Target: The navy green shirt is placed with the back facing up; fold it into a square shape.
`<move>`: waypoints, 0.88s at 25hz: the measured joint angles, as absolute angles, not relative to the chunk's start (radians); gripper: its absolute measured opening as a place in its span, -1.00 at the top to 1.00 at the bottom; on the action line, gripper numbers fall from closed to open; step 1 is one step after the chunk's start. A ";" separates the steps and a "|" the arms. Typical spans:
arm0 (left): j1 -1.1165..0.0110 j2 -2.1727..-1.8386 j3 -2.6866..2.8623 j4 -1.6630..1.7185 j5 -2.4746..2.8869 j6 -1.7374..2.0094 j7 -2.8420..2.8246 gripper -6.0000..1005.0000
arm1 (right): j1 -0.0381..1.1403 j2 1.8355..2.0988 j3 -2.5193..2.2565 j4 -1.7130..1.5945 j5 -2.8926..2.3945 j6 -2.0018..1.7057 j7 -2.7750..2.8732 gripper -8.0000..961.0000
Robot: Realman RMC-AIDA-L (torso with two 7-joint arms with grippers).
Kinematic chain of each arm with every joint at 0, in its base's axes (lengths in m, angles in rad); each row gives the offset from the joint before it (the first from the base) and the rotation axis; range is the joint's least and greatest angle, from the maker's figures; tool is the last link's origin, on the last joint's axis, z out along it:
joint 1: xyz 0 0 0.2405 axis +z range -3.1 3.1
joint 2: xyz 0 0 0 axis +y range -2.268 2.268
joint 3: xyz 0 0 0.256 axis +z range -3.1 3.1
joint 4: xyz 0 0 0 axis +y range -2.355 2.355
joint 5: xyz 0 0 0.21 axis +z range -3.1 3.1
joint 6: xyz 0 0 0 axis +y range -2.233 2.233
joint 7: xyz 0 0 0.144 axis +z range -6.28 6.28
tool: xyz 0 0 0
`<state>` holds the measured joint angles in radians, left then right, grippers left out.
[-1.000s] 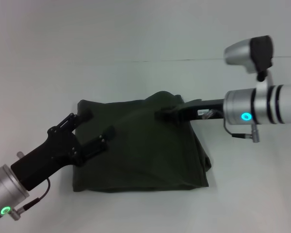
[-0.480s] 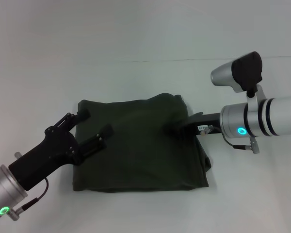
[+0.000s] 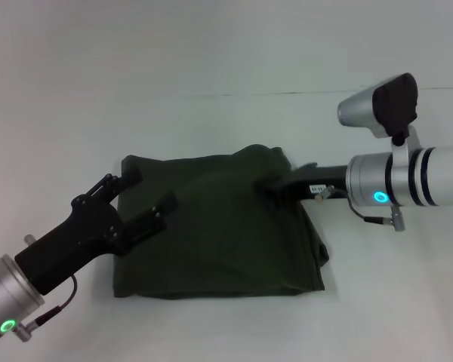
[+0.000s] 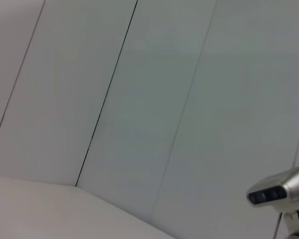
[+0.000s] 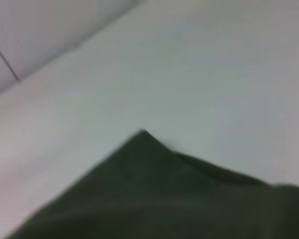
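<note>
We have the navy green shirt (image 3: 219,226) lying flat on the white table (image 3: 211,60), already gathered into a compact, near-square block with its plain side up; its slightly longer axis runs side to side across our view, and a looser layered edge bulges along the side toward our right arm. The far right corner is a little raised and rumpled. Our right gripper (image 3: 266,185) reaches in sideways from the right and sits on that raised corner; its fingers are shut, but we cannot tell whether they are clenched on fabric, since they are dark against dark cloth. Our left gripper (image 3: 147,194) comes in low from the near left, its two fingers spread apart and released, one over the far left corner, the other hovering further in above the cloth. So the shirt lies between the two grippers, each at a far corner, the right one the deeper in. We judge that any remaining tidying turns on that bulging right edge, nearest our right arm
</note>
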<state>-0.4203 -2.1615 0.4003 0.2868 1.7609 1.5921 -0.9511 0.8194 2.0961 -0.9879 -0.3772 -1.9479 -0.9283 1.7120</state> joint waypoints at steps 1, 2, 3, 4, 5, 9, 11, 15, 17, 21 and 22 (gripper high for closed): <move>-0.420 -2.161 0.399 0.287 1.760 1.592 -0.951 -0.80 | 0.818 2.096 -0.990 -0.380 -1.925 -0.940 1.695 0.98; -0.420 -2.161 0.399 0.287 1.760 1.592 -0.951 -0.80 | 0.819 2.096 -0.992 -0.382 -1.903 -0.949 1.682 0.98; -0.420 -2.162 0.399 0.287 1.758 1.592 -0.951 -0.80 | 0.823 2.096 -0.993 -0.382 -1.888 -0.956 1.672 0.98; -0.420 -2.163 0.397 0.286 1.751 1.591 -0.950 -0.80 | 0.831 2.097 -0.995 -0.382 -1.883 -0.956 1.667 0.98; -0.419 -2.163 0.397 0.286 1.750 1.591 -0.950 -0.80 | 0.840 2.098 -0.997 -0.380 -1.879 -0.953 1.662 0.98; -0.415 -2.163 0.397 0.289 1.749 1.589 -0.950 -0.80 | 0.884 2.106 -1.030 -0.349 -1.873 -0.894 1.630 0.98; -0.412 -2.163 0.396 0.291 1.749 1.588 -0.949 -0.80 | 0.911 2.109 -1.059 -0.319 -1.859 -0.848 1.606 0.98; -0.409 -2.162 0.391 0.291 1.747 1.581 -0.950 -0.80 | 0.959 2.113 -1.108 -0.252 -1.821 -0.762 1.553 0.99; -0.408 -2.162 0.386 0.291 1.747 1.573 -0.949 -0.80 | 0.973 2.117 -1.126 -0.231 -1.811 -0.731 1.536 0.99; -0.408 -2.161 0.385 0.289 1.746 1.564 -0.951 -0.80 | 0.982 2.120 -1.156 -0.206 -1.807 -0.678 1.530 0.99; -0.408 -2.161 0.385 0.289 1.746 1.563 -0.951 -0.80 | 0.982 2.119 -1.160 -0.203 -1.807 -0.674 1.533 0.99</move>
